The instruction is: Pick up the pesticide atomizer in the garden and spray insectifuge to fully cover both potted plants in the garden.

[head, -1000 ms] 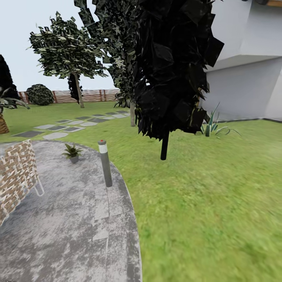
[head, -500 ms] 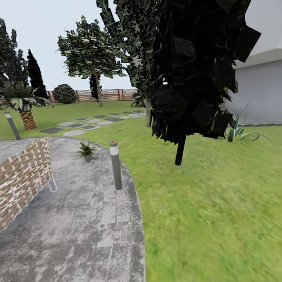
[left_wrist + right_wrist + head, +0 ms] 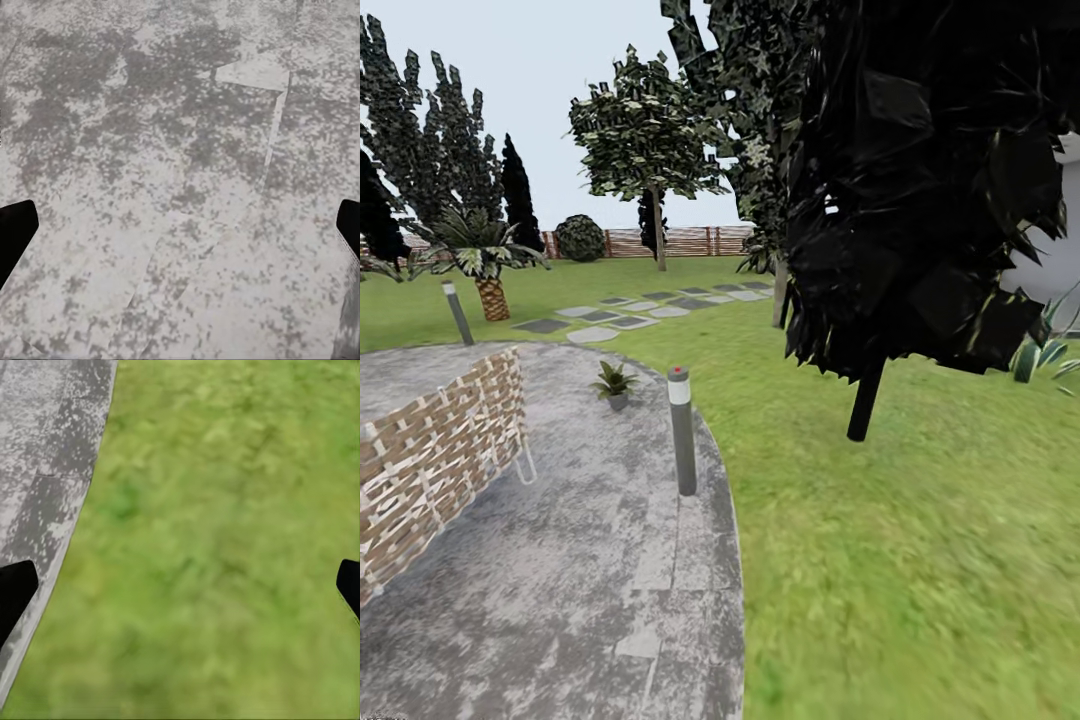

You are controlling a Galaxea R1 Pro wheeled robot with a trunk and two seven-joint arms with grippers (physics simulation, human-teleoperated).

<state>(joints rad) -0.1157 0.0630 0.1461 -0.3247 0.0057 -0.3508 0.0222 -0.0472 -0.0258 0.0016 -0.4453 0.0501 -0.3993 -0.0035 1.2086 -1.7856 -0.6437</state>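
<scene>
Still hunting for pesticide atomizer, none in sight. One potted plant (image 3: pixel 614 382) sits on stone patio (image 3: pixel 580 590) near bollard light (image 3: pixel 681 430). Left gripper (image 3: pixel 180 232) and right gripper (image 3: pixel 180 592) wide, empty. Next: look around, find bottle.

The ground is a round stone patio (image 3: pixel 590 560) of mottled grey, its curved edge meeting the lawn (image 3: pixel 920 560) on the right. On the stone, near that edge, stands a short grey light post (image 3: pixel 682 430) with a pale band and red top — just behind it, a small potted plant (image 3: pixel 615 384) in a grey pot. A woven brown chair (image 3: pixel 430 465) stands on the patio's left. Flat stepping stones (image 3: pixel 622 314) cross the grass beyond — and a dark tree trunk (image 3: pixel 865 400) rises from the lawn.
</scene>
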